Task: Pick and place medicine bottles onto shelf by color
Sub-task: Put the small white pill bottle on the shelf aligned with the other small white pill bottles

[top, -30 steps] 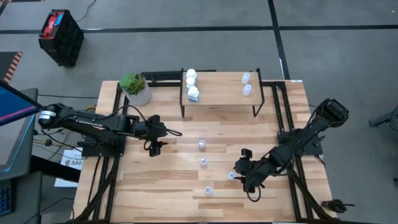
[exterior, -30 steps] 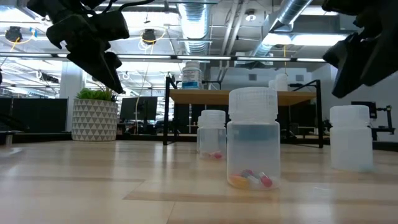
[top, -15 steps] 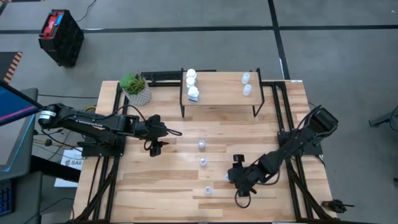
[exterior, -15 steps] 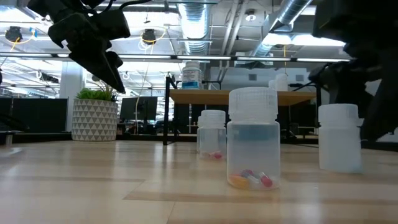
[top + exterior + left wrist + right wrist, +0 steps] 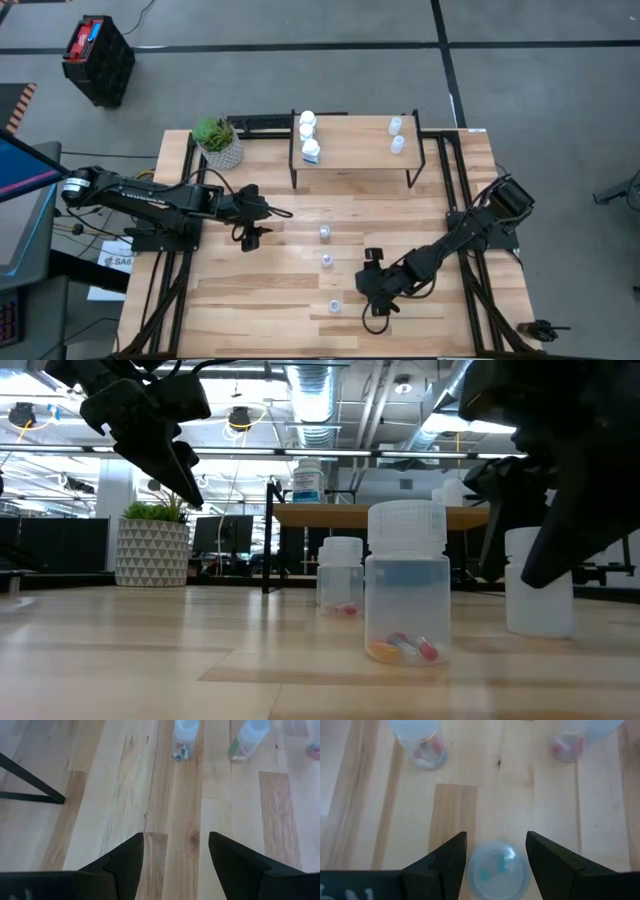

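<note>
The right jaws (image 5: 496, 851) are straddling a small clear bottle (image 5: 497, 866), spread and not yet pinching; closing off-centre risks tipping it across the table (image 5: 260, 290). The left jaws (image 5: 176, 851) are hanging spread.

Bright, even overhead light — ceiling lamps (image 5: 238, 417) glare white in the low view. Shadows on the table (image 5: 440, 210) lie soft and short. In the right wrist view the near bottle (image 5: 497, 867) is blurred — out of focus.
</note>
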`<state>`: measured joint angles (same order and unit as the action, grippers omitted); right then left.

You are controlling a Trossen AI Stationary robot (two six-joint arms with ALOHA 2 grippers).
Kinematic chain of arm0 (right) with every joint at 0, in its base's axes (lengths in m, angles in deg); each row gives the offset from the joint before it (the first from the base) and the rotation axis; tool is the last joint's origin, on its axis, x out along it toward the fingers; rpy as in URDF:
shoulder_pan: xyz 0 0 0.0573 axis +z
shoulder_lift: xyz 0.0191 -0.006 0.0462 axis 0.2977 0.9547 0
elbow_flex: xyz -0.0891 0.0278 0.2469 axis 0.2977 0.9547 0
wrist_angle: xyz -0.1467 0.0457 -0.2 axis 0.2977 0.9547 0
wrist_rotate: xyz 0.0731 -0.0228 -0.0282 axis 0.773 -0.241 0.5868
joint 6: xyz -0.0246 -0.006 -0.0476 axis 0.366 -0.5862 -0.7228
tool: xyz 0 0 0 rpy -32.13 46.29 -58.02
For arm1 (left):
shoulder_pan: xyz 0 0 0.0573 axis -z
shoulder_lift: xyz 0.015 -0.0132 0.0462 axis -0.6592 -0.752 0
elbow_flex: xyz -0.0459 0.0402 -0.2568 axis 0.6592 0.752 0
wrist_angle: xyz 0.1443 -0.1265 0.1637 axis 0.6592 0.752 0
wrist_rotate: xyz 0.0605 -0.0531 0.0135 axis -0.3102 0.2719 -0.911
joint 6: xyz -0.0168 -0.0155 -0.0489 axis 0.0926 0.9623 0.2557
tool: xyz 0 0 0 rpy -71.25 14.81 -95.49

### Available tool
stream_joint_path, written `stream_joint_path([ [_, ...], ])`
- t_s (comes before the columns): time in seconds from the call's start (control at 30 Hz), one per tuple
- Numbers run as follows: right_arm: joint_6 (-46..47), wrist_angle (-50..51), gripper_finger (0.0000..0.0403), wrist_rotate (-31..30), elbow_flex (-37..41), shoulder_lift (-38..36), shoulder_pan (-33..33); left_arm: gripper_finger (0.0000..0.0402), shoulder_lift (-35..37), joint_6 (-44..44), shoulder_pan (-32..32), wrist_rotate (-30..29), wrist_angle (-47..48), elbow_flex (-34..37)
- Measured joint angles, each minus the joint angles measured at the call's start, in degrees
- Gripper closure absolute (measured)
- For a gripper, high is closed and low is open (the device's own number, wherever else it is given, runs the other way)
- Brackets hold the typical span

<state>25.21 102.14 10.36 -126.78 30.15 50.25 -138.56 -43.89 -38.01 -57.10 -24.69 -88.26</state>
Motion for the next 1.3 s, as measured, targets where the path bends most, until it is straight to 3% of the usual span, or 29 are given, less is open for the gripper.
stream_joint_path([
  [0.37,0.04,0.32,0.0180,2.91,-0.02,-0.11,-0.04,0.0191,0.00,-0.01,0.01,0.00,-0.24,0.00],
  [0.73,0.04,1.06,0.0263,2.92,-0.07,-0.20,-0.59,0.0191,-0.01,-0.02,0.02,0.00,-0.24,0.00],
  [0.9,0.04,1.94,0.0263,2.97,-0.67,-0.18,-2.75,0.0191,0.00,-0.02,0.01,0.00,-0.24,0.00],
  [1.07,-1.36,11.85,0.0253,3.06,-7.02,-0.07,-6.19,0.0191,0.00,-0.02,0.01,0.00,-0.23,0.00],
  [1.3,-12.20,26.51,0.0264,3.06,-19.37,-0.09,-11.86,0.0191,0.00,-0.02,0.02,-0.02,-0.22,0.00],
])
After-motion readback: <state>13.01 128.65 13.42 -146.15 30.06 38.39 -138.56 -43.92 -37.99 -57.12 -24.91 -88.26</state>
